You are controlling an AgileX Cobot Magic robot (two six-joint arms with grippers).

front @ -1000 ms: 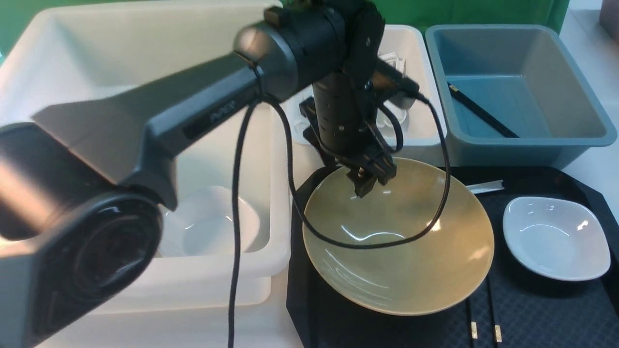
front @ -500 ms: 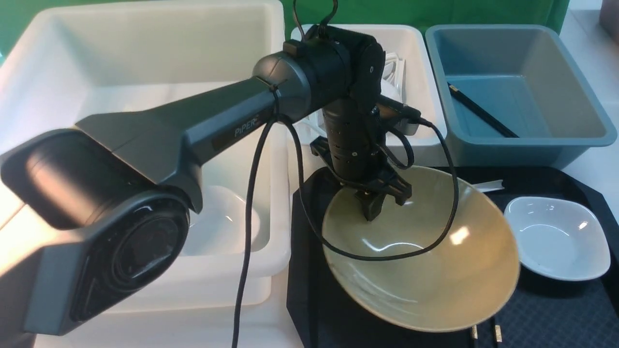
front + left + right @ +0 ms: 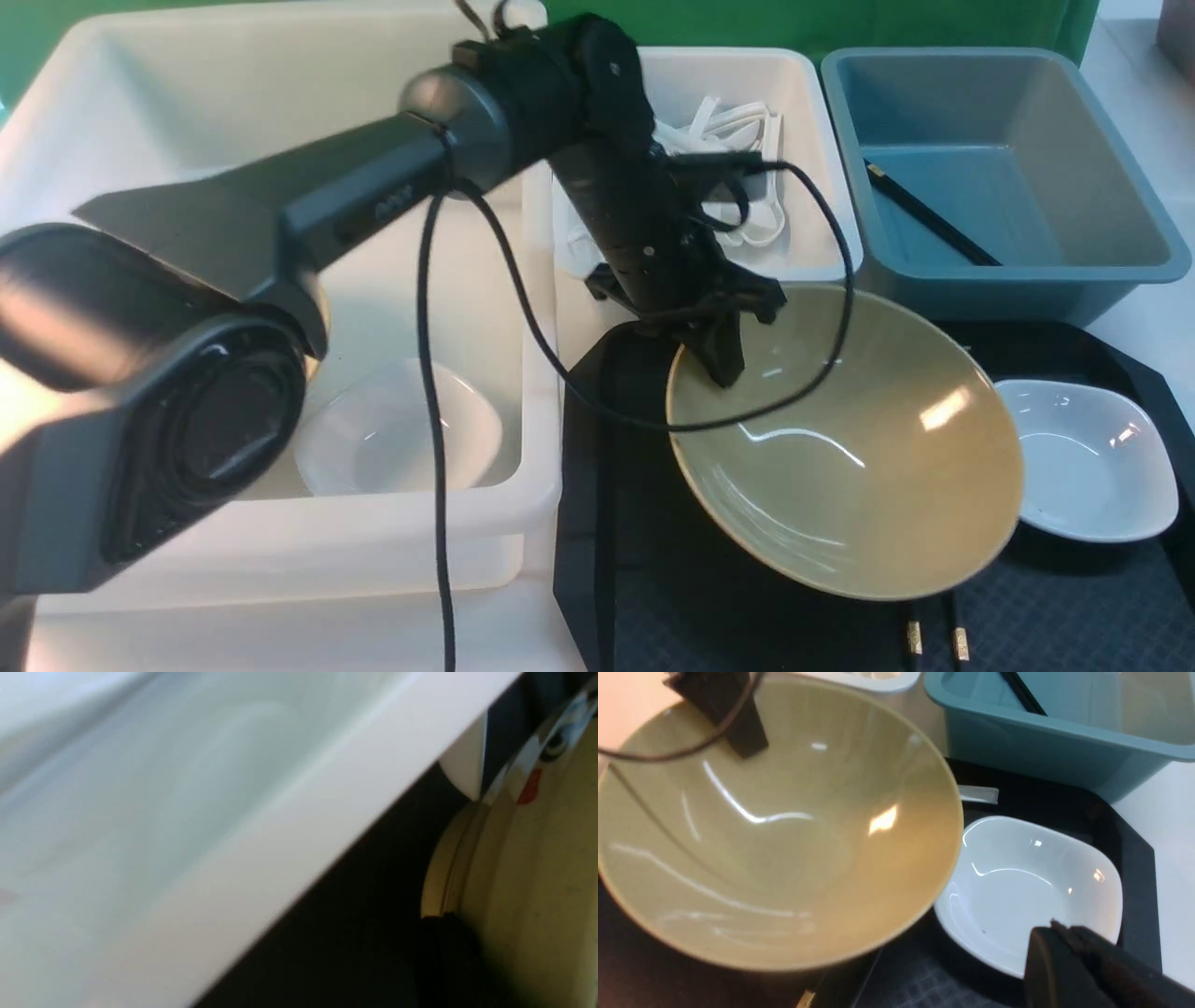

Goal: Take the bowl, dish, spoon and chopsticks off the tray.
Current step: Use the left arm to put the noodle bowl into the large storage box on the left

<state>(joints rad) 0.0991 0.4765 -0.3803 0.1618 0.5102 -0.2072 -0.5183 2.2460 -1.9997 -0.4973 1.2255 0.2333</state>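
My left gripper (image 3: 719, 359) is shut on the far-left rim of the large yellow-olive bowl (image 3: 840, 448), which hangs tilted above the black tray (image 3: 607, 560). The left wrist view shows the bowl's underside (image 3: 528, 896) against one dark finger (image 3: 444, 952). To the bowl's right, the small white dish (image 3: 1092, 462) lies on the tray. In the right wrist view the spoon (image 3: 978, 794) pokes out its flat handle behind the bowl. Only the gold-banded ends of the chopsticks (image 3: 934, 639) show under the bowl's front edge. My right gripper (image 3: 1057, 928) is shut and empty over the dish (image 3: 1017, 882).
A big white bin (image 3: 523, 485) at the left holds a white dish (image 3: 401, 439). Behind the tray stand a white bin (image 3: 822, 187) of spoons and a blue-grey bin (image 3: 990, 271) holding black chopsticks (image 3: 924, 219). The left arm and its cable cross over the white bins.
The left gripper went from open inside the bowl to shut on its rim. The bowl has risen, tilted and shifted right, now overlapping the dish and hiding the spoon handle in the front view.
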